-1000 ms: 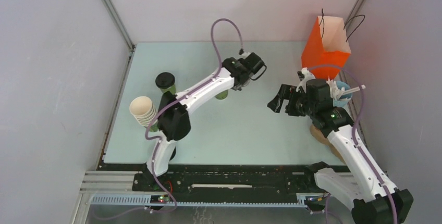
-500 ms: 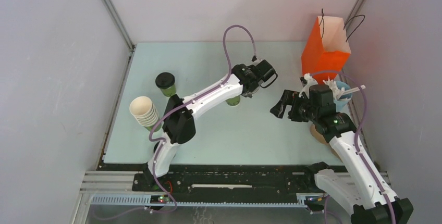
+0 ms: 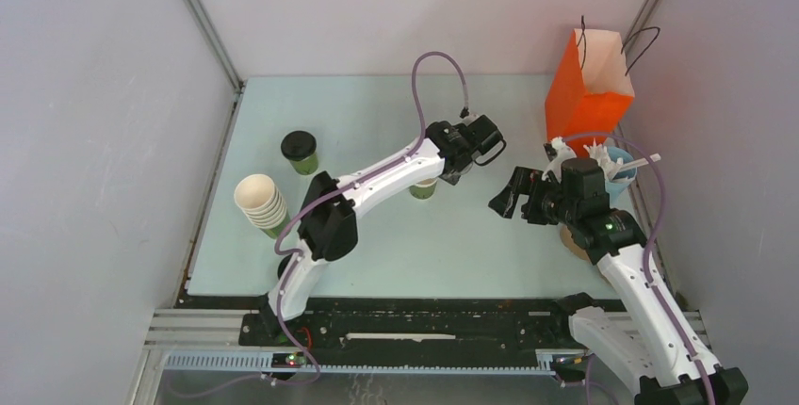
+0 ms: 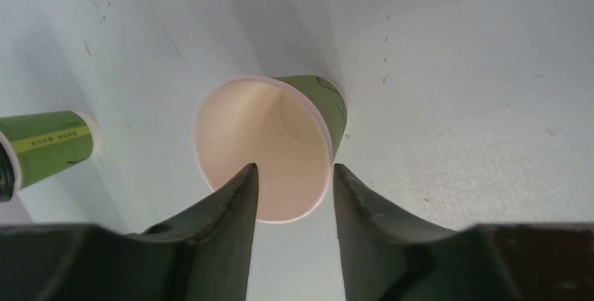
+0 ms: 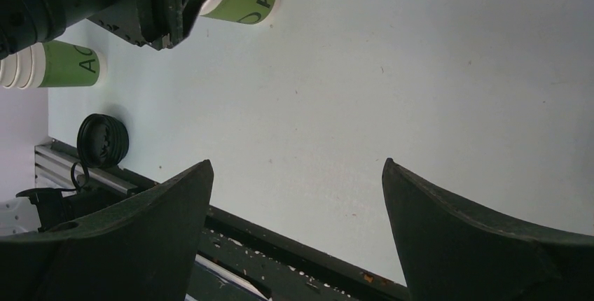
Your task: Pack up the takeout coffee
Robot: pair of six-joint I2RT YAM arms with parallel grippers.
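**Top view.** The left arm reaches over the middle of the desk (image 3: pixel 415 245). Its left hand (image 3: pixel 441 171) is poised right above a lidless cup (image 3: pixel 424 190), which is olive-green outside. The takeout coffee (image 3: pixel 300 148), a green cup under a black lid, stands upright well to the left of the lidless cup and slightly farther back, apart from both hands. A stack of cups (image 3: pixel 256 200) stands farther left of the lidless cup. The right hand (image 3: pixel 506 193) hangs to the right of the lidless cup with its jaws spread wide and nothing in them. An orange bag (image 3: pixel 589 89) stands upright behind and to the right of the lidless cup.

**Left wrist.** The left hand (image 4: pixel 294 168) has its fingers parted and grips nothing. One tip lies over the cream mouth of the lidless cup (image 4: pixel 280 140) and the other just outside its rim. Whether the outer finger touches the rim cannot be told. The takeout coffee (image 4: pixel 49 147) shows at the picture's left edge, well apart from the lidless cup.

**Right wrist.** The right hand (image 5: pixel 298 164) is wide open over the desk and holds nothing. Beyond it the lidless cup (image 5: pixel 245 0) sits under the dark left hand. The stack of cups (image 5: pixel 66 63) and a black lid (image 5: pixel 103 140) lie well apart from that cup.
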